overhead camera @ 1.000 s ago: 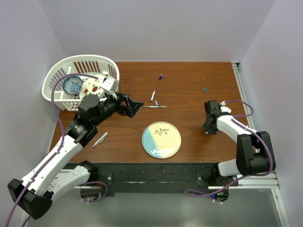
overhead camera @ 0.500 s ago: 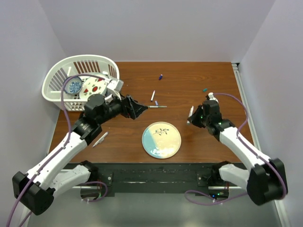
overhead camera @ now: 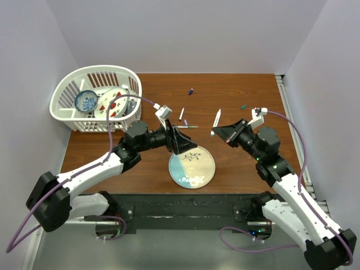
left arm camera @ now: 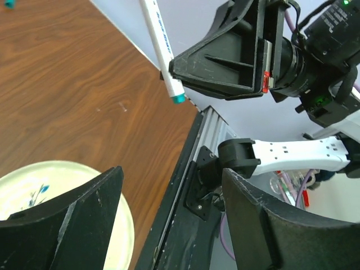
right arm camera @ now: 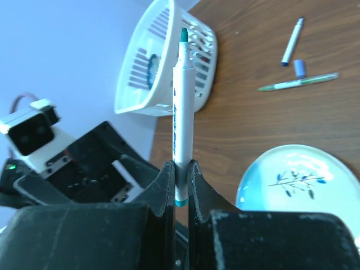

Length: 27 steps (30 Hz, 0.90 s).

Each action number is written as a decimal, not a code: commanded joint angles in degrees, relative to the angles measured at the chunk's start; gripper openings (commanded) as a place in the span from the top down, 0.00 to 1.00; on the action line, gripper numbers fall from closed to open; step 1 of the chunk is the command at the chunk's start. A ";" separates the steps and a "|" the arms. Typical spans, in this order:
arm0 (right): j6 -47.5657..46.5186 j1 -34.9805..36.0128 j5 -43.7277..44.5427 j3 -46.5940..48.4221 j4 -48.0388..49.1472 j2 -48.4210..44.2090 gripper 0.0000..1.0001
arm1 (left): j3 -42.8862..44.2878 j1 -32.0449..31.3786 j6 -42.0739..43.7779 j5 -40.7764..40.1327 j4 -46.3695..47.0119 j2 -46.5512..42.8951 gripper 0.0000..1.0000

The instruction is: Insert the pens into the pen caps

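Note:
My right gripper (overhead camera: 225, 133) is shut on a white pen with a teal tip (overhead camera: 215, 122) and holds it in the air right of the round plate (overhead camera: 194, 177). In the right wrist view the pen (right arm camera: 181, 101) stands upright between the fingers. My left gripper (overhead camera: 179, 140) is open and empty over the plate's upper left edge, facing the right gripper. In the left wrist view the held pen (left arm camera: 160, 45) shows ahead. A white pen (overhead camera: 181, 114), a purple cap (overhead camera: 185, 122) and a thin grey-green pen (overhead camera: 184, 127) lie behind the plate. A blue cap (overhead camera: 191, 91) and a dark green cap (overhead camera: 243, 106) lie further back.
A white basket (overhead camera: 64, 104) holding dishes stands at the back left, close behind my left arm. The table's right edge has a metal rail (overhead camera: 287, 107). The plate (right arm camera: 332, 185) lies at the front centre.
My right gripper has taken the white pen off the table at the right and raised it toward the centre. My left arm has swung right, from near the basket to the plate's edge.

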 commanded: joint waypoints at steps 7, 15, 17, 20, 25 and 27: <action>-5.46 0.36 -10.23 -0.50 3.76 -2.45 1.00 | 11.28 -1.33 2.29 -1.48 7.77 8.49 0.22; -7.66 0.36 -15.08 -0.42 5.00 -3.50 1.00 | 17.18 -1.33 -0.69 1.24 11.46 14.21 0.27; -8.01 0.44 -15.25 -0.15 4.73 -4.03 1.00 | 17.18 -1.33 -1.40 2.20 12.86 14.74 0.29; -8.28 0.44 -15.08 -0.15 4.38 -4.29 1.00 | 17.01 -1.24 -2.89 3.61 14.88 15.62 0.33; -8.10 0.36 -15.43 -1.03 6.48 -4.12 1.00 | 17.09 -1.33 -6.05 5.98 17.96 17.99 0.37; -8.10 0.44 -15.61 -1.03 6.66 -3.86 1.00 | 17.27 -1.33 -7.89 6.95 20.16 19.13 0.41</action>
